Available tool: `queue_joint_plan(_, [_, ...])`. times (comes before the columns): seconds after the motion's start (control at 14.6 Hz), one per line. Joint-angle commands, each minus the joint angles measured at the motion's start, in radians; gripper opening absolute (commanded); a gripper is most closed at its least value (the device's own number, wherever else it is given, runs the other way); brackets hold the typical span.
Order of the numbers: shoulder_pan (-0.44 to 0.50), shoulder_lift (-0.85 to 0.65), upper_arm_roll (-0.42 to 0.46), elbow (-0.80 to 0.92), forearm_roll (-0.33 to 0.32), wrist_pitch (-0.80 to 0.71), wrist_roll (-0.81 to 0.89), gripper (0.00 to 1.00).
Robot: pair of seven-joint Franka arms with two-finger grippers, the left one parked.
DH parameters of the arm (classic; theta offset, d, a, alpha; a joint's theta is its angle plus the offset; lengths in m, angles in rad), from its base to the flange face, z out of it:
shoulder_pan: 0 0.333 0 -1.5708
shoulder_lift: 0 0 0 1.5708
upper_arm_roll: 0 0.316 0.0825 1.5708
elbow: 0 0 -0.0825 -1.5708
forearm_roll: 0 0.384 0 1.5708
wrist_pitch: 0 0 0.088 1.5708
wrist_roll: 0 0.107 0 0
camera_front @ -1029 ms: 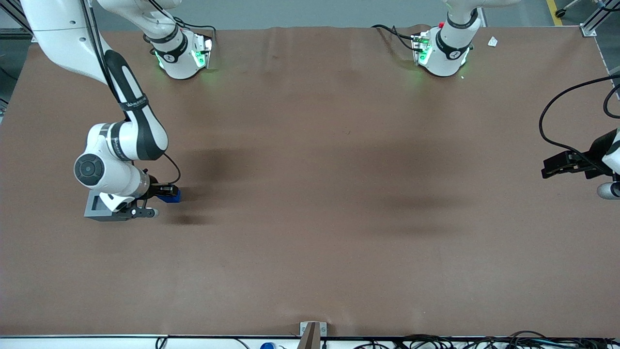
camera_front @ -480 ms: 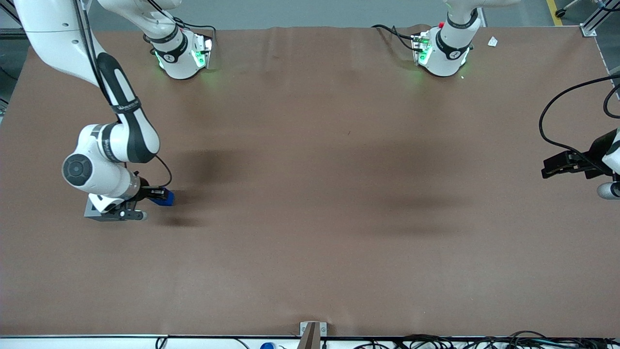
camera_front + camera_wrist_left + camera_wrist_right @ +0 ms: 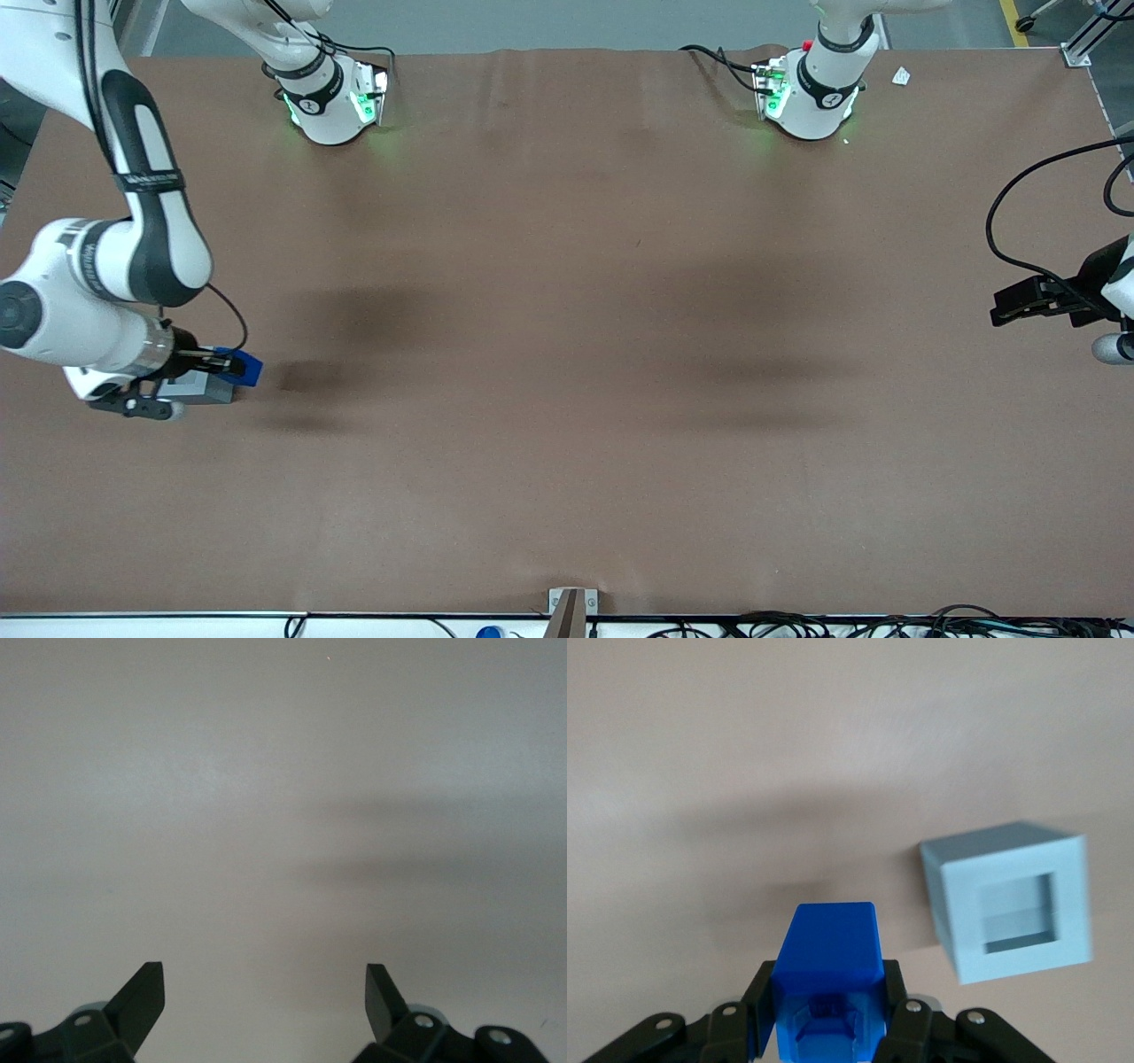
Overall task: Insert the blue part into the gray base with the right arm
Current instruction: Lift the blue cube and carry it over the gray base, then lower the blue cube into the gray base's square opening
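Pick-up done, insertion not: the gripper of the right arm was clenched on the blue part, carried clear of the cloth, near the table edge at the working arm's end and about midway between the edge nearest the front camera and the edge where the arm bases stood. The gray base sat on the cloth just beside and partly under the wrist, mostly hidden in the front view. In the wrist view the blue part was pinched between the black fingers, while the gray base lay apart from it, socket empty. Judged: alignment over the socket and the downward press remained. Blue part: glossy saturated plastic, blocky, flat faces, a recessed molded pattern on the face toward the wrist camera. Base: matte light-gray cube, crisp edges, square socket with a stepped inner wall. Table covering: brown, dull, faintly creased cloth, soft shadows.
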Motion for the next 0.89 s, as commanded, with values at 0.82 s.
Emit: queue_joint_plan(0.82, [-0.133, 0.080, 0.011, 0.128, 0.000, -0.102, -0.238, 0.00])
